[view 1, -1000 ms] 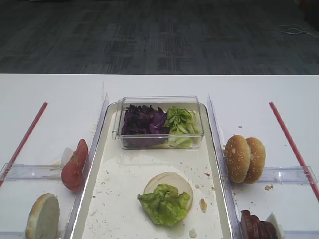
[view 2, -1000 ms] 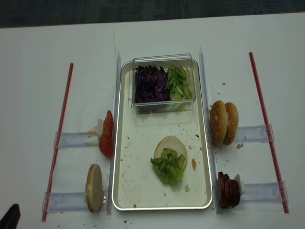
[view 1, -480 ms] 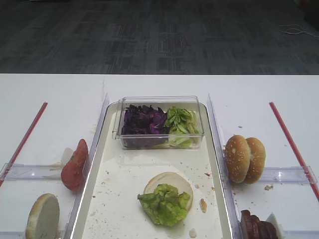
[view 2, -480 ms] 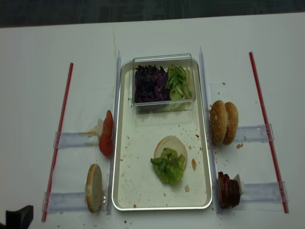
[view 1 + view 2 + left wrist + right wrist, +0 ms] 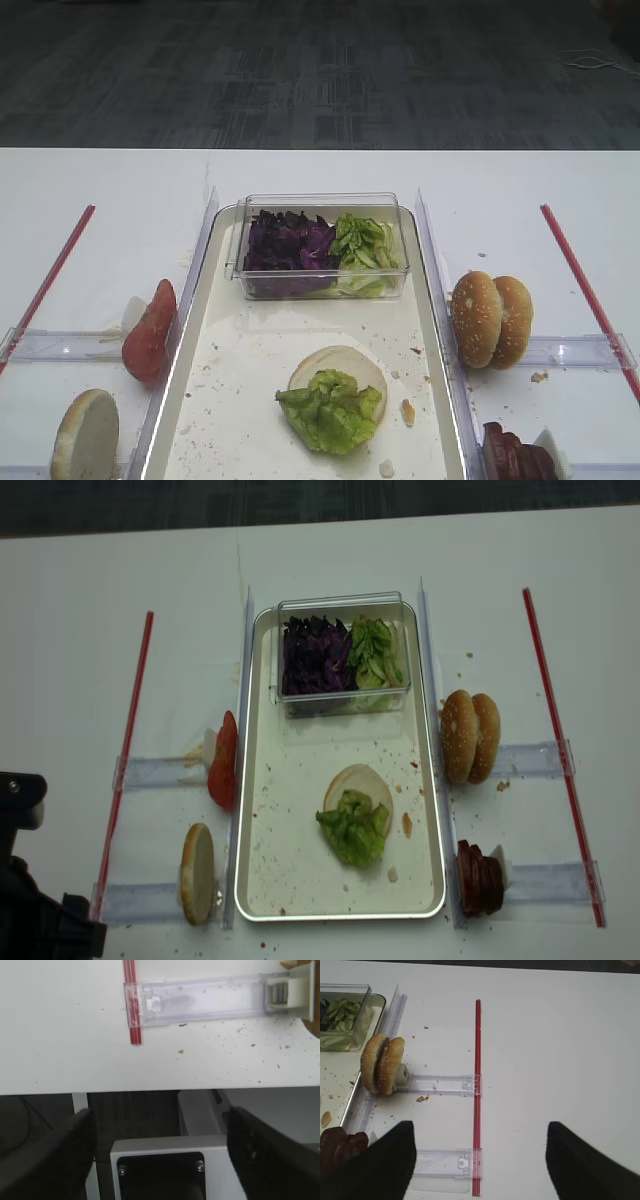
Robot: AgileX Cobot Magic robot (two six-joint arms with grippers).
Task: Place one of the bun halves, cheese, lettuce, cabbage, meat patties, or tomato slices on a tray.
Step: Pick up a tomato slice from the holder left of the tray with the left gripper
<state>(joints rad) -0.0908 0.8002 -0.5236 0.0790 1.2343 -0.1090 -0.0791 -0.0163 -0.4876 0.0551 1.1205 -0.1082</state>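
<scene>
From the exterior high view, the tray (image 5: 425, 330) holds a clear tub (image 5: 318, 246) with cabbage (image 5: 287, 243) beside cut lettuce (image 5: 364, 250) — nearer, a bun half (image 5: 342, 365) lies under a lettuce leaf (image 5: 330, 408).

The right wrist view shows the right gripper (image 5: 477, 1160) wide open, holding nothing.

The left wrist view shows the left gripper (image 5: 160, 1152) spread wide, empty.

In the realsense view, tomato slices (image 5: 224, 761) stand just left of the tray — meat patties (image 5: 477, 877) on its right.
</scene>
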